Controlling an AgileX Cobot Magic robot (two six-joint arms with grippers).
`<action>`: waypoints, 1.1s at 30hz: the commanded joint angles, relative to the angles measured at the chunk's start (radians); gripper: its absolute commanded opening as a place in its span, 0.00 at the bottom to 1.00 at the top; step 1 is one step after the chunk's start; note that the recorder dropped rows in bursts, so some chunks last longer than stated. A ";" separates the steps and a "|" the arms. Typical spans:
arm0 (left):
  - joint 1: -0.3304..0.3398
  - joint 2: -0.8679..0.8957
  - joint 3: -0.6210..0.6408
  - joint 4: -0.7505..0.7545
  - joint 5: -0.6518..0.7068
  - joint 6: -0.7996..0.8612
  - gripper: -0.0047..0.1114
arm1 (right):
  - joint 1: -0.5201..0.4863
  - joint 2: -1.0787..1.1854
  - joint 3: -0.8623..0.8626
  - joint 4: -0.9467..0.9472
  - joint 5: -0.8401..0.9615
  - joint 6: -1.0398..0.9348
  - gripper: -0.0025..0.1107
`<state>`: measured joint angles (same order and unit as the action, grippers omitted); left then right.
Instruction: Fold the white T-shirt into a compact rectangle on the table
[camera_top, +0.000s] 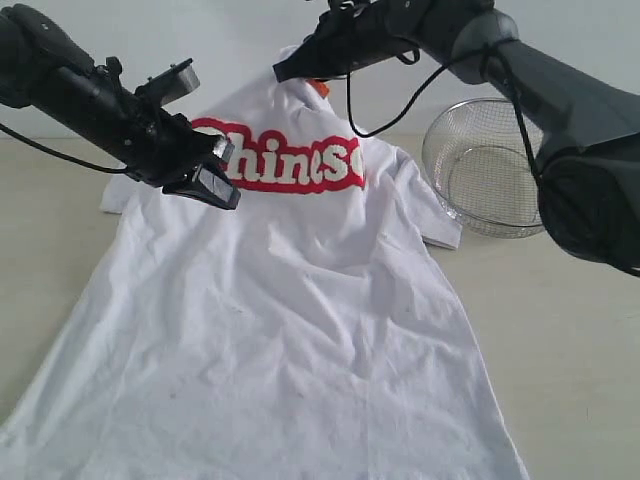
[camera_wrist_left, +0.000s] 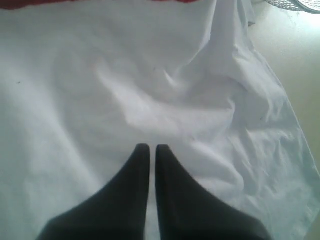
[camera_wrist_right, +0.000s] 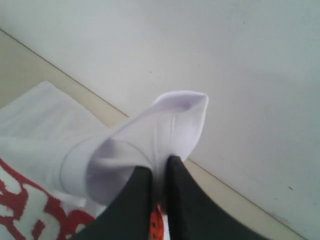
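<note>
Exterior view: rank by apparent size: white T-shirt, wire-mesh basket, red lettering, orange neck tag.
1. white short-sleeved cotton T-shirt
2-3. round wire-mesh metal basket and red-outlined chest lettering: they look alike in size and both are partly hidden, so unranked
4. small orange neck tag

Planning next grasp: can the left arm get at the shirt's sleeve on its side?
Probably yes. The left gripper hangs shut over the white T-shirt, holding nothing; that sleeve lies flat, uncovered, beside it.

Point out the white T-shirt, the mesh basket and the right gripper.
white T-shirt (camera_top: 300, 330): exterior view, front cloth.
mesh basket (camera_top: 488, 180): exterior view, bare inner mesh.
right gripper (camera_wrist_right: 159, 167): right wrist view, between fingertips.
</note>
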<state>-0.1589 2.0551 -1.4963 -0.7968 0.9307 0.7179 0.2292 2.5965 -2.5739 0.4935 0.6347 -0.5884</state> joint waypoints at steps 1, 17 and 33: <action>-0.003 -0.005 -0.005 0.001 0.001 -0.007 0.08 | 0.000 0.023 -0.009 0.144 -0.026 -0.097 0.02; -0.003 -0.005 -0.005 0.031 -0.035 -0.010 0.08 | 0.021 0.064 -0.009 0.212 -0.198 -0.019 0.04; -0.003 -0.005 -0.005 0.115 -0.142 -0.062 0.08 | 0.010 0.064 -0.009 0.230 -0.283 0.142 0.35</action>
<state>-0.1589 2.0551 -1.4963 -0.7144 0.8130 0.6834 0.2611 2.6638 -2.5790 0.7144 0.3773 -0.5043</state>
